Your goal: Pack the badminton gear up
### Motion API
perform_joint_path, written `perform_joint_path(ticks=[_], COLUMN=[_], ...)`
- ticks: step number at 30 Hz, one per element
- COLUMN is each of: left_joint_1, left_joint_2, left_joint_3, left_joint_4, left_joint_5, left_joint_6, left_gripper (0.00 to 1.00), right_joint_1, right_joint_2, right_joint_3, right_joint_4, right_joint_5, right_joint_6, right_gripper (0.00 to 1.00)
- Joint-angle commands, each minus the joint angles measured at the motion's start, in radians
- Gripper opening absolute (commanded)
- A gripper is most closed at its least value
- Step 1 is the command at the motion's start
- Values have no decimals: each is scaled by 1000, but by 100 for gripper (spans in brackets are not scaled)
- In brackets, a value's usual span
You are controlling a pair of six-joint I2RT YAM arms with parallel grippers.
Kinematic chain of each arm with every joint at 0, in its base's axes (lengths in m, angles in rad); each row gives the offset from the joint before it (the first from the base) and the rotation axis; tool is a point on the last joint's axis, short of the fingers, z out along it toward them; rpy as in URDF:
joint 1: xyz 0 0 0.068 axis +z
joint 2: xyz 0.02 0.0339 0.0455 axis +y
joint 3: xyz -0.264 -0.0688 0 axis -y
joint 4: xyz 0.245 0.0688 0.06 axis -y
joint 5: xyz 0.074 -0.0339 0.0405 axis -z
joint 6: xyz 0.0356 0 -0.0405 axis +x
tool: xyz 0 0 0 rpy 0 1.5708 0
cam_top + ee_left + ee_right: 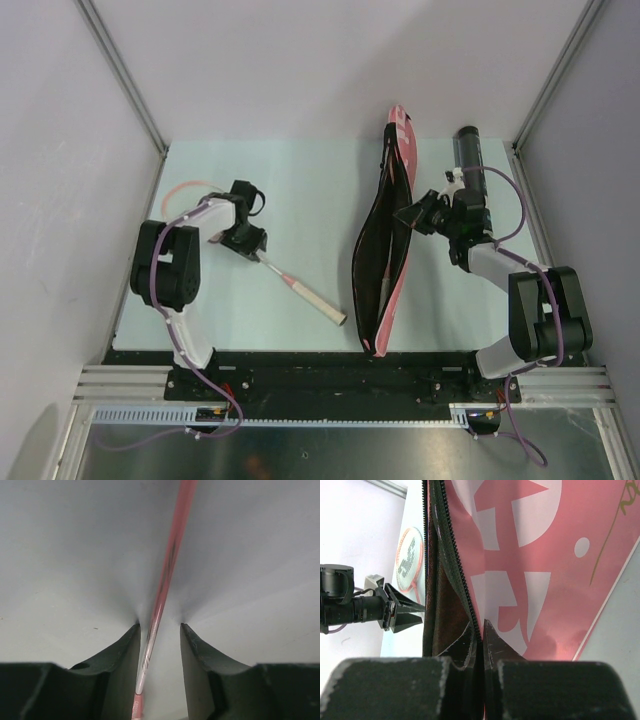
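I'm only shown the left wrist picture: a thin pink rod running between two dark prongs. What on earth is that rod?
Observer: The top view shows it is the shaft of a racket lying on the table, with its white handle pointing toward the near edge.
Operator: Is there a second arm doing anything?
Observer: Yes. In the right wrist view, the right arm's jaws are shut on the zipper edge of a pink racket bag.
Operator: Is that bag open?
Observer: From above, its mouth gapes, dark inside, to the right of the racket.
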Motion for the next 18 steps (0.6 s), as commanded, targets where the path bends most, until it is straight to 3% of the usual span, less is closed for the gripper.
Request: perform_joint_path(ticks=[1, 2, 8, 13, 14, 18], left_joint_1=[-19, -19, -35, -97, -108, -128], left_joint_2=[65, 73, 73, -66, -97, -208], left_joint_3=[15, 14, 49, 87, 92, 92], left_joint_4=[-39, -49, -66, -39, 16, 70], left_joint_5=[-70, -70, -122, -251, -259, -156], left_joint_6=[-50, -56, 0, 174, 300, 473], left_gripper=[42, 40, 0, 0, 0, 0], right_joint_1=[13, 13, 19, 16, 14, 17], right_joint_2=[-27, -29, -38, -44, -41, -27], right_joint_3=[36, 35, 36, 36, 36, 36], right_joint_4=[12, 10, 4, -8, -8, 18], right_joint_5=[6, 11, 26, 34, 37, 38], right_joint_6=[-28, -29, -41, -52, -54, -46], right_gripper=[0, 0, 0, 0, 0, 0])
